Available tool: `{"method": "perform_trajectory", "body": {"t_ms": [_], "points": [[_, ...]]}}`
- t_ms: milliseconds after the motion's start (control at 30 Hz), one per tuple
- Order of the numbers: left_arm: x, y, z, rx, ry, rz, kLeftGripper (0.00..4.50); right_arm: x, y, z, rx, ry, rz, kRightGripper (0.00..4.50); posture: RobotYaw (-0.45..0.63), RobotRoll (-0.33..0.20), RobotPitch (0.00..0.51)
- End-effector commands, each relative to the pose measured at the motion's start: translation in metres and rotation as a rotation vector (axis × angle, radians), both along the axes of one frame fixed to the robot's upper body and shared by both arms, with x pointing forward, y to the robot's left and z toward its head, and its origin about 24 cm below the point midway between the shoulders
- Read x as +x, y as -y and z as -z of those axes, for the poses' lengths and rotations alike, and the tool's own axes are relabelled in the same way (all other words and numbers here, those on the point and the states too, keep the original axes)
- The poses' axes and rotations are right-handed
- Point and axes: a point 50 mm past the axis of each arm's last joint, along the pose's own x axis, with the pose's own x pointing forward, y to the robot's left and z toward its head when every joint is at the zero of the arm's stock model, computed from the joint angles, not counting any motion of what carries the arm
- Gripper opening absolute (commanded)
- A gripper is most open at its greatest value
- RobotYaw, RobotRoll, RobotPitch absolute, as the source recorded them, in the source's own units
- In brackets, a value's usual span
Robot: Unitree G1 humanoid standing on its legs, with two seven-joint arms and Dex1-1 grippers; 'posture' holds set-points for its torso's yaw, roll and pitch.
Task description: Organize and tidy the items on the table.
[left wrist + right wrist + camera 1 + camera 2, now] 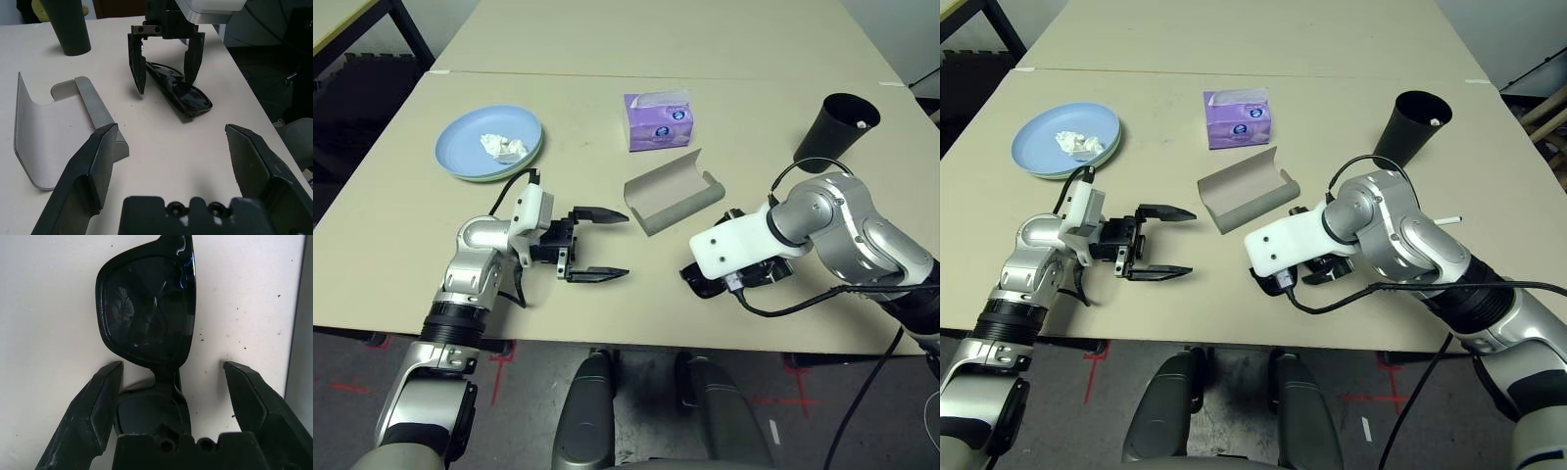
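Head view: big beige matte desk (724, 59); light blue plate (489, 143) stacked on a pale green one, far left, crumpled white tissue (502, 146) on it. Open grey oblong glasses case (674, 192) at centre, purple tissue box (657, 120) beyond it, black cup (836, 131) far right. Left end effector (598, 246) wide open, pointing right.

Left wrist view: right end effector (166, 81) spread over glossy black sunglasses (178, 90) lying on desk.

Right wrist view: fingers straddle the sunglasses, not closed on them.

Two plates (470, 162), one cup (834, 132)
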Motion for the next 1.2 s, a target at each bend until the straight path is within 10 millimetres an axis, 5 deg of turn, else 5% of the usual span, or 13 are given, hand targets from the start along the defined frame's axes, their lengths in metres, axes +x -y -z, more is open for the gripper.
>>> {"method": "perform_trajectory", "body": {"t_ms": [33, 333, 633, 800, 1200], "points": [[-0.003, -0.001, 0.006, 0.031, -0.006, 0.010, 4.49, 0.001, -0.002, 0.000, 0.001, 0.007, -0.007, 4.32, 0.20, 0.000, 0.218], [-0.002, -0.002, 0.006, 0.032, -0.006, 0.011, 4.50, 0.003, -0.003, 0.001, -0.003, 0.005, -0.028, 1.32, 0.20, 0.000, 0.217], [-0.002, -0.003, 0.007, 0.034, -0.007, 0.010, 4.50, 0.013, -0.003, -0.021, 0.012, 0.061, -0.035, 1.17, 0.20, 0.000, 0.207], [0.000, -0.003, 0.006, 0.030, -0.004, 0.004, 4.50, 0.021, -0.003, -0.046, 0.025, 0.106, -0.054, 0.31, 0.19, 0.000, 0.204], [0.003, -0.012, -0.001, -0.044, 0.011, -0.160, 4.50, 0.039, -0.013, -0.069, 0.068, 0.195, -0.109, 0.30, 0.23, 0.000, 0.199]]}}
